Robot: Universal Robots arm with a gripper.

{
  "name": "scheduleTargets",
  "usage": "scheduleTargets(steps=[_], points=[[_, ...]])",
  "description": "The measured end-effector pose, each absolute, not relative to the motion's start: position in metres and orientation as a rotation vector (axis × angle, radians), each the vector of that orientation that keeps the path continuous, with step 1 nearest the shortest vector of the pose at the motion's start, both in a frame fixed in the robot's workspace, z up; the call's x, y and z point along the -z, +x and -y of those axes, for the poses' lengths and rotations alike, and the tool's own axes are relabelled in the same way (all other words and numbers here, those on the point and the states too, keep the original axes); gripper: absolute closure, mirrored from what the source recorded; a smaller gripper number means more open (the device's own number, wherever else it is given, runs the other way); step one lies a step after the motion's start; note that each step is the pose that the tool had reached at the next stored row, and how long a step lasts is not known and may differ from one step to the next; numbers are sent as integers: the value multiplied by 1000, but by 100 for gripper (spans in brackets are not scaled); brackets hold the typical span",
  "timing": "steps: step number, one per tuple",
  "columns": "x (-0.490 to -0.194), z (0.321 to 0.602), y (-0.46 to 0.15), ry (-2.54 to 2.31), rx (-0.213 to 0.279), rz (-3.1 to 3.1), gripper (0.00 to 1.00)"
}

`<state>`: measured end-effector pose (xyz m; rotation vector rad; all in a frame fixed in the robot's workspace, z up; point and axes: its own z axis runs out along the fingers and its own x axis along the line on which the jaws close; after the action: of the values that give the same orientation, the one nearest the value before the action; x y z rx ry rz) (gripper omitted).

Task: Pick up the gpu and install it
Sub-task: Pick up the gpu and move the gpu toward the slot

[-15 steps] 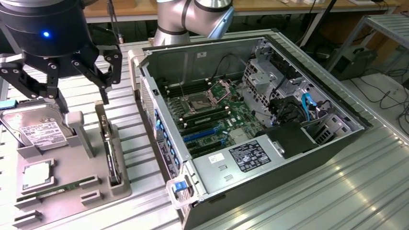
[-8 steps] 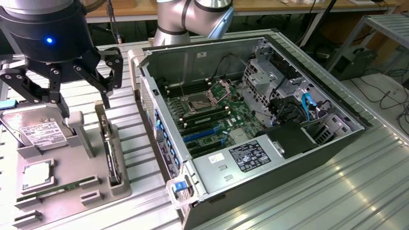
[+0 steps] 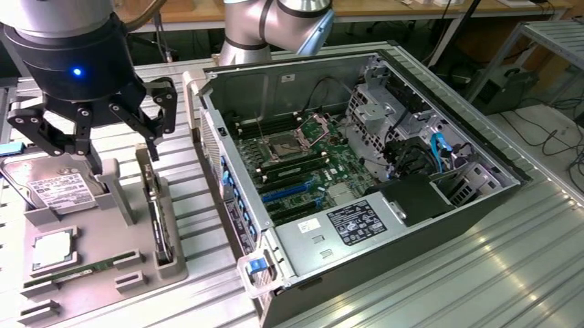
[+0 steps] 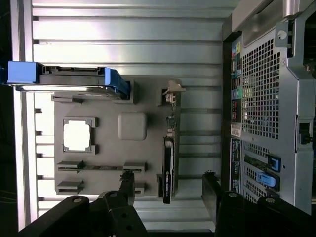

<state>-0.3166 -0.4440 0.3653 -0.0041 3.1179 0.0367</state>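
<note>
Where the exterior view takes in the ribbed metal surface (image 3: 511, 273), the end effector (image 3: 119, 147) hangs with its black fingers (image 3: 153, 140) spread wide, holding nothing, above the grey fixture (image 3: 91, 232) at the exterior view's left. The gpu (image 3: 160, 219) stands on edge in a slot on the side of the fixture nearest the open computer case (image 3: 365, 171), just below the fingertips. On the same fixture sit a leaning hard drive (image 3: 55, 188), a square processor (image 3: 53, 249) and a narrow RAM stick (image 3: 78, 270). Inside the case the green motherboard (image 3: 301, 171) lies exposed.

From the wrist view, looking down, the end effector (image 4: 169, 190) is likewise spread, with a finger (image 4: 127, 185) on either side of the gpu (image 4: 168, 170). The card shows as a thin dark edge, its silver bracket (image 4: 173, 90) at the end away from the fingers. The fingers seem clear of the card, though height is hard to judge from above. The hard drive (image 4: 74, 81), fitted with blue rails, the processor (image 4: 77, 136) and the RAM stick (image 4: 101, 168) lie on the fixture (image 4: 108, 148) on the side of the gpu away from the case (image 4: 266, 98).
</note>
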Motion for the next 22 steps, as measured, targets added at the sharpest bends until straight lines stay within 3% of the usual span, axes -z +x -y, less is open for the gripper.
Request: scheduleTargets(steps=[17,22], points=[[-344,444,-317,-8,-37,-3121,34],[-325,444,-317,-10,-37,-3130,34]])
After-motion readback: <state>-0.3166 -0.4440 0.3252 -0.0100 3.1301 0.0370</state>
